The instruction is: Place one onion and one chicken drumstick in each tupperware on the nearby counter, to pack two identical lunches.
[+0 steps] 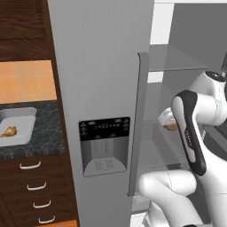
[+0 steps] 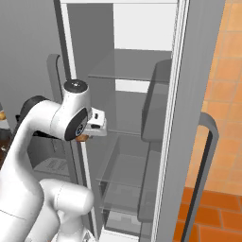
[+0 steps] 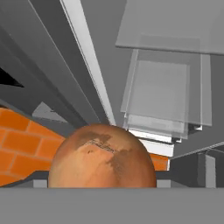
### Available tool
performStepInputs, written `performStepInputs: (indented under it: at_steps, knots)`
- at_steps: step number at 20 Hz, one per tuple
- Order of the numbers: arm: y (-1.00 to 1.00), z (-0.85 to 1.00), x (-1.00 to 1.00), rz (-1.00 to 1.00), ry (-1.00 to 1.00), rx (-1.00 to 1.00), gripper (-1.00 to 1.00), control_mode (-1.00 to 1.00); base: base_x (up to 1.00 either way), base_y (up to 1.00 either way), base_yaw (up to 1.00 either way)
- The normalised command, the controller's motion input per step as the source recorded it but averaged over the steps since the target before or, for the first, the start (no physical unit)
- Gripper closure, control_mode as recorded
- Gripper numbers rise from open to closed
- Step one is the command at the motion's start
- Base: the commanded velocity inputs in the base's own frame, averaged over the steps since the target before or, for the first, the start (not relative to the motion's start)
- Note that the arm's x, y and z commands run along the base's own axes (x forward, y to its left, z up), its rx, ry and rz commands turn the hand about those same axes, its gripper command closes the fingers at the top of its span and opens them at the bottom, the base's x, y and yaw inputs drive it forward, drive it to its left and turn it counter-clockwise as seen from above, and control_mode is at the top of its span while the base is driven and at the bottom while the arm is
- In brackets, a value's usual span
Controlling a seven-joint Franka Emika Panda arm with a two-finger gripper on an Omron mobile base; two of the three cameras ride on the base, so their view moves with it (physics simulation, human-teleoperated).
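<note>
Holding an onion: the round tan-orange ball sits hard against the hand camera at 6 o'clock of the hand view, so the gripper appears clenched on it, the fingers showing on both sides of the ball. In the right base view a sliver of orange shows under the hand at the fridge opening, left of the glass shelves; in the left base view the same sliver peeks past the forearm at about 3 o'clock. Destination item: one tupperware, pale grey, on the counter at 9 o'clock of the left base view, well apart from the hand and on the far side of the fridge's closed door. A drumstick already lies in that tray, long axis running roughly 8 to 2 o'clock, thick end toward 2; bare tray floor remains toward 3 o'clock of it. Judgement: the carry runs leftward, from the fridge interior around the door edge and its vertical handle to the counter. Obstructions: the handle edge just beside the forearm, and the shelves close by the hand. Open room: above the counter, in front of the tiled wall. Second tray not identifiable here.
</note>
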Motion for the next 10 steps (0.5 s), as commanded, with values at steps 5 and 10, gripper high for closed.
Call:
performStepInputs:
  at_steps: [5, 10]
  knots:
    - [0.34, 0.62, -0.46, -0.1, -0.08, 0.0, 1.0, -1.0, 0.0, 0.0, 0.0]
    - [0.55, 0.38, -0.31, -0.1, -0.03, -0.03, 1.0, -1.0, 0.0, 0.0, 0.0]
